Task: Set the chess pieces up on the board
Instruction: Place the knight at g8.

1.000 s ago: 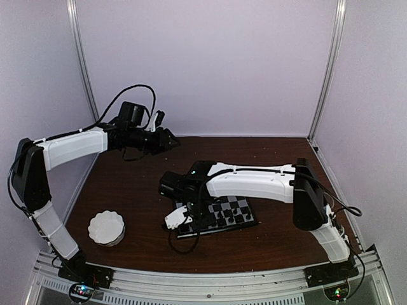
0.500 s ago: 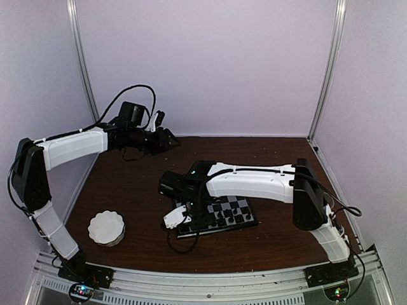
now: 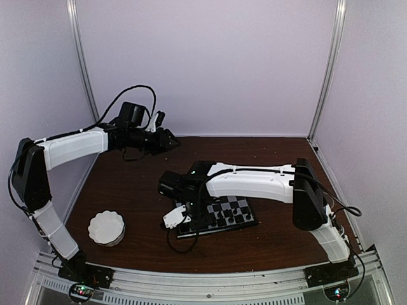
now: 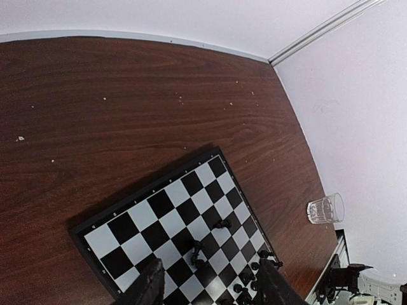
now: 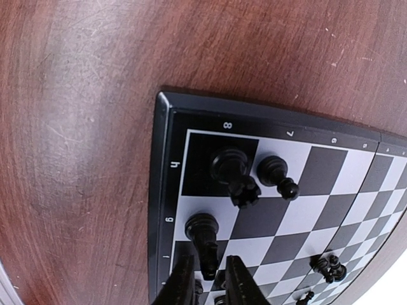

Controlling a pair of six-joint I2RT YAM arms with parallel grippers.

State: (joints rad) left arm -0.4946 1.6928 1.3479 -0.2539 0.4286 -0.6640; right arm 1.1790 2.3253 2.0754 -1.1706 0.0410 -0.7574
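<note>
several chess pieces [image 5: 229, 166] stand on board [image 5: 159, 190], setup looks partial. right fingers [image 5: 181, 289] straddle one piece, grip unclear. left fingers [image 4: 149, 289] spread, empty.

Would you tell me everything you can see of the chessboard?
The board is a flat square of black and pale squares inside a thin dark rim marked with small white characters. It lies on the wooden table, skewed to its edges. Small black pieces stand on it; the right gripper hovers over one edge.

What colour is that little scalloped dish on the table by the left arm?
Plain white all over; the dish shows best in the top external view.
</note>
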